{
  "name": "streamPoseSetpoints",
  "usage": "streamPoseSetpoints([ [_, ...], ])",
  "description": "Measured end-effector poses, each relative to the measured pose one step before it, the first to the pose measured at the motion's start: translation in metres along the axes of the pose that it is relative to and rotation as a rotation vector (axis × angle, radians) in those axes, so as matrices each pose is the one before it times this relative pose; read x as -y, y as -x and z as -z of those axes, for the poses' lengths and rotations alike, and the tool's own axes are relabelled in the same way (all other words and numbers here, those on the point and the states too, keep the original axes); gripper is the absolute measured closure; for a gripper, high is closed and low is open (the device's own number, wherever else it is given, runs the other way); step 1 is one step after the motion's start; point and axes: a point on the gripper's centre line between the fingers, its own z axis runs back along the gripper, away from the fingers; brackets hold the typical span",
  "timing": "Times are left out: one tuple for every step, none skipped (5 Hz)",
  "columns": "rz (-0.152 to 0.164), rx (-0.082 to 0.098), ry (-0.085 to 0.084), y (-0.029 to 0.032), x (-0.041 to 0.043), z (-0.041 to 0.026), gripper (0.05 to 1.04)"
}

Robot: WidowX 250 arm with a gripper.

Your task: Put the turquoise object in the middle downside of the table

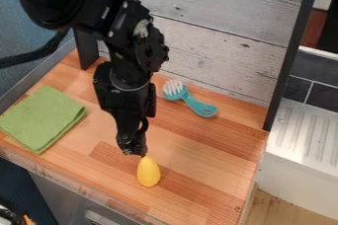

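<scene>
Turquoise brush (190, 101) lies near the wooden wall (211, 54). The gripper (136, 151) is at the yellow object (148, 172); whether open or closed, I cannot tell. Better to grasp across the handle (205, 110), then lower gently at front middle, avoiding the yellow object.

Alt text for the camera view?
Black robot arm over a wooden tabletop, its claw close to the narrow end of a yellow object. A turquoise brush lies near the plank wall; a green cloth is at the image's left.
</scene>
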Motion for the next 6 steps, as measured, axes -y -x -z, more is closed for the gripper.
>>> streamPoseSetpoints([
  [0.0006, 0.0054, -0.0228, -0.00021, -0.00349, 0.00466, 0.083],
  [-0.0012, 0.0005, -0.0276, 0.00346, 0.01908, 0.00938, 0.083],
  [0.0254, -0.0027, -0.0295, 0.00748, 0.02029, 0.00831, 0.083],
  [0.0411, 0.0065, -0.0091, 0.00953, 0.01726, 0.00782, 0.083],
  [0.0799, -0.0063, -0.0075, 0.02059, 0.01658, 0.01161, 0.083],
  [0.0933, 0.0117, 0.0126, 0.01670, 0.01262, 0.01428, 0.083],
])
